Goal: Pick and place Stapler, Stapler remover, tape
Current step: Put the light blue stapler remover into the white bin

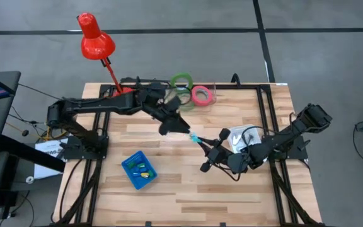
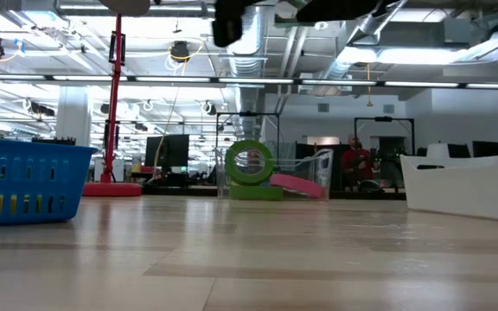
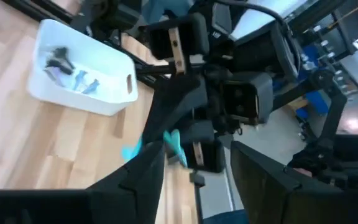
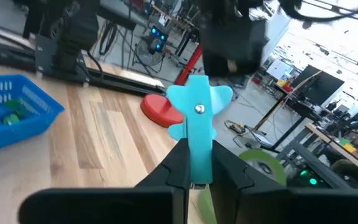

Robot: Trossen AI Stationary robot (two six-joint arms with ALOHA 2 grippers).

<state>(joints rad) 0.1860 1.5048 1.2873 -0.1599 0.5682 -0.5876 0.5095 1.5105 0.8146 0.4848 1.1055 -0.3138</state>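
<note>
Right claw: my right gripper [image 4: 199, 163] is pinched on the cyan staple remover [image 4: 197, 118], holding it by its lower end above mid-table, just off centre toward 3 o'clock.
Left claw: my left gripper [image 3: 191, 180] sits close beside it on the 10 o'clock side, fingers parted around nothing; the remover [image 3: 166, 146] shows just past its tips.
Tape: three rolls at 12 o'clock by the far edge, two green [image 1: 182, 81] and one pink-red [image 1: 201, 95].
Bins: white bin [image 1: 241, 140] at 3 o'clock beside my right arm; blue basket [image 1: 138, 170] at 7 o'clock, with small coloured pieces inside.
Stapler: I cannot pick it out.
Risk: the two claws are crowded, so moving away carelessly could knock the arms together. The narrow pinch might let the remover twist or drop.
</note>
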